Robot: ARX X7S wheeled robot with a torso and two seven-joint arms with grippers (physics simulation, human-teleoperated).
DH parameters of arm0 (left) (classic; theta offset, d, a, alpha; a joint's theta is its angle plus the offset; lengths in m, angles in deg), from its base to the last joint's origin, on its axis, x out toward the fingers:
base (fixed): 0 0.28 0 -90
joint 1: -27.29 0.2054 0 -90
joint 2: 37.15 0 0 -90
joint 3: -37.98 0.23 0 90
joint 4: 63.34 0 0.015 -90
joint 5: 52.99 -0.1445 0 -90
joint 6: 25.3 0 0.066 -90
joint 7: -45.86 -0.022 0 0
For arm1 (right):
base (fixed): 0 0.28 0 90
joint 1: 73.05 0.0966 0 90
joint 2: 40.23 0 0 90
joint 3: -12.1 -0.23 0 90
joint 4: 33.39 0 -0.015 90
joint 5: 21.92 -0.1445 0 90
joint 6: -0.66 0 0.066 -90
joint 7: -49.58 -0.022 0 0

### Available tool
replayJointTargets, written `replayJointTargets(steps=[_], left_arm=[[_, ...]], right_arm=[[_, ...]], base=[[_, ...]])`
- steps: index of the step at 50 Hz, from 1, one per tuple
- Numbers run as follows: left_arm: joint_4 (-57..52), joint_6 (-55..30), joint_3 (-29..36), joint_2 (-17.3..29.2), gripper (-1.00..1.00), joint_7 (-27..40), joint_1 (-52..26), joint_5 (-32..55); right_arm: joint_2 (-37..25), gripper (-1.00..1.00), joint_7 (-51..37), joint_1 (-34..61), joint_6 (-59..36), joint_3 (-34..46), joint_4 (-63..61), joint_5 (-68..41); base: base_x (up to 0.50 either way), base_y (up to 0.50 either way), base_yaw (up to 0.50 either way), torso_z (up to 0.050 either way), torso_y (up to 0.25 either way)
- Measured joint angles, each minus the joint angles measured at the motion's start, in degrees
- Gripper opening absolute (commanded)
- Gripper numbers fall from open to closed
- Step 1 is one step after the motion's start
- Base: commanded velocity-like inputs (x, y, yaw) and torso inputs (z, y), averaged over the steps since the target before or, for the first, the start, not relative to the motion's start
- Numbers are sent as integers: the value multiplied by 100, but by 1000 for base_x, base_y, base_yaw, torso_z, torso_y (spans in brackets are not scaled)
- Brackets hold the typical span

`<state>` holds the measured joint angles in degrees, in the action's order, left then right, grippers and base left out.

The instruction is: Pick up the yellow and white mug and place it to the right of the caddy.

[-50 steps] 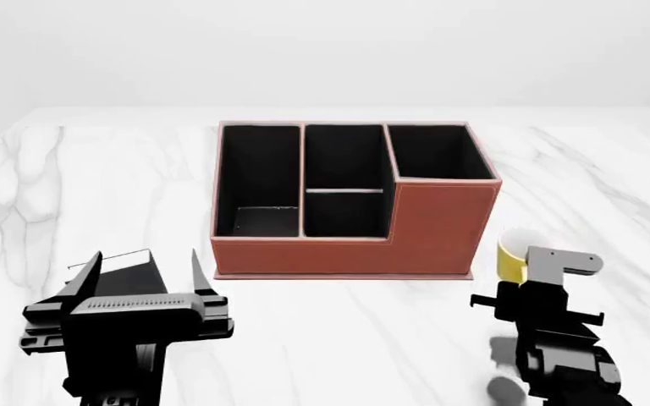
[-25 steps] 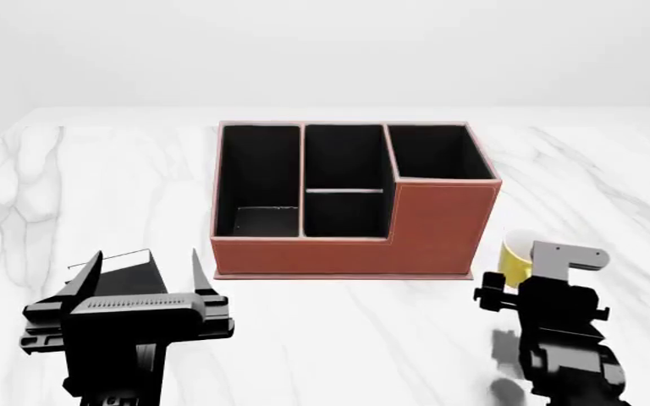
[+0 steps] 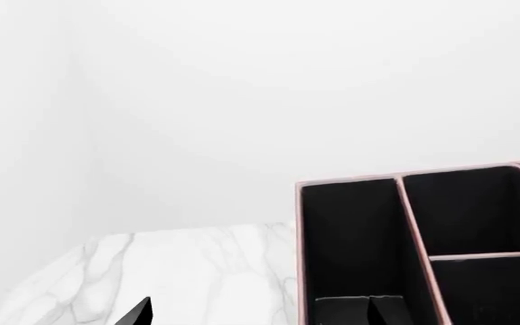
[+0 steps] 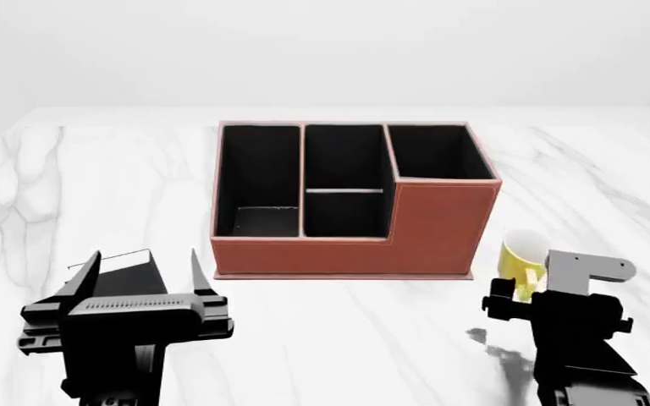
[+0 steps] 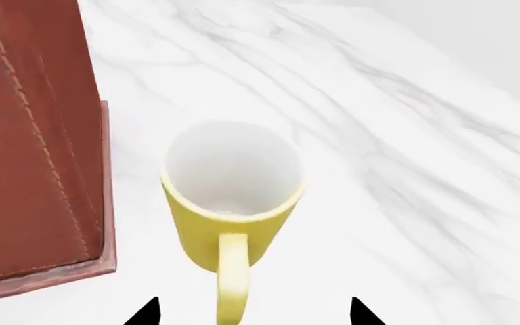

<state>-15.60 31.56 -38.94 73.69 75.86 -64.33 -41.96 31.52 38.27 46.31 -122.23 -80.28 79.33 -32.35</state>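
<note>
At the near edge of the bench, the left pincer is hanging idle with its jaws spread wide and nothing between them, well apart from the mug. Near the front right, the right pincer is sitting right in front of the yellow and white mug, fingertips wide and flanking the handle, which is pointing back toward the wrist; nothing is being squeezed. In the head view the arm is covering the mug's lower part, so I cannot tell for sure whether it is resting on the marble, though the wrist view is suggesting it is standing upright on the surface. The mug is sitting just beside the caddy on its right, near the front corner, not touching its wall. Risk, as a judgement: with the handle lying between the fingertips, any pull-back or closing could be snagging it and tipping or dragging the mug; a push forward could be knocking it against the caddy's base lip. No brands, labels or readable writing are showing anywhere.
</note>
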Motion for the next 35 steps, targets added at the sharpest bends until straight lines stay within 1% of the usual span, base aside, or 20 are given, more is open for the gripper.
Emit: replayJointTargets(steps=[7, 18, 35], left_arm=[[-9, 6, 1, 12, 100, 13, 9, 6], [-26, 14, 5, 29, 100, 36, 23, 15], [-89, 13, 13, 58, 100, 82, 58, 22]], right_arm=[[-68, 100, -89, -592, -455, -110, -1189, -127], [-150, 100, -207, -1368, -936, -311, -2698, -311], [-215, 100, -322, -2443, -1269, -680, -4525, -567]], base=[[0, 0, 0, 0, 0], [0, 0, 0, 0, 0], [0, 0, 0, 0, 0]])
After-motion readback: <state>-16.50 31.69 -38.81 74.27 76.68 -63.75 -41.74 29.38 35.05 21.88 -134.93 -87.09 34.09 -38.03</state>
